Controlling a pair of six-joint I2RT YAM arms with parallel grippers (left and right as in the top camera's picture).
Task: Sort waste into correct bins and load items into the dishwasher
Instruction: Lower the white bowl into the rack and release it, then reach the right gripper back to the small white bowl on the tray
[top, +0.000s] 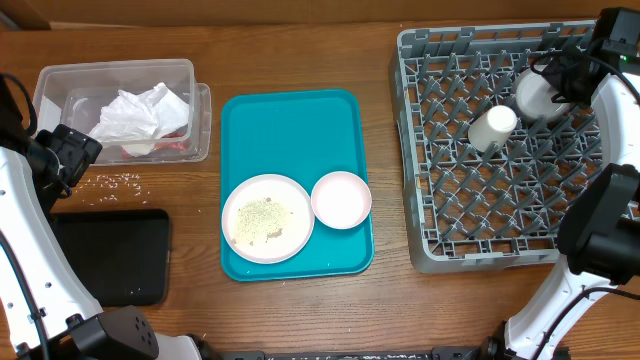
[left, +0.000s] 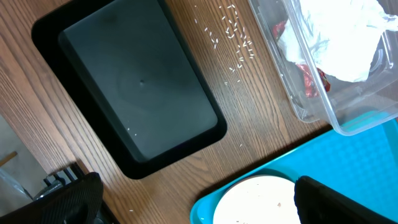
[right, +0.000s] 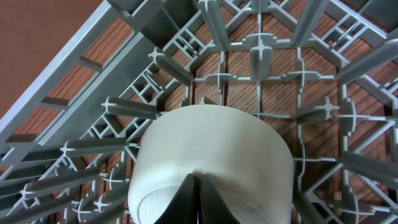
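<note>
My right gripper (right: 198, 186) is pinched shut on nothing, just above the upturned pale round bowl (right: 211, 149), seated between pegs of the grey lattice dish rack (right: 124, 81), presumably to drain. My left gripper (left: 196, 208) stands wide, empty.

Left pincer (left: 198, 202) wide open, right pincer (right: 199, 198) closed.

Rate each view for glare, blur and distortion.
Overhead: evenly lit, sharp, no harsh glare on the teal tray. Left wrist: faint sheen on the black tray, rice grains crisp, left gripper fingers dark and blurred. Right wrist: dish rack pegs splay from lens distortion; shut right gripper a dark silhouette against the white cup.
</note>
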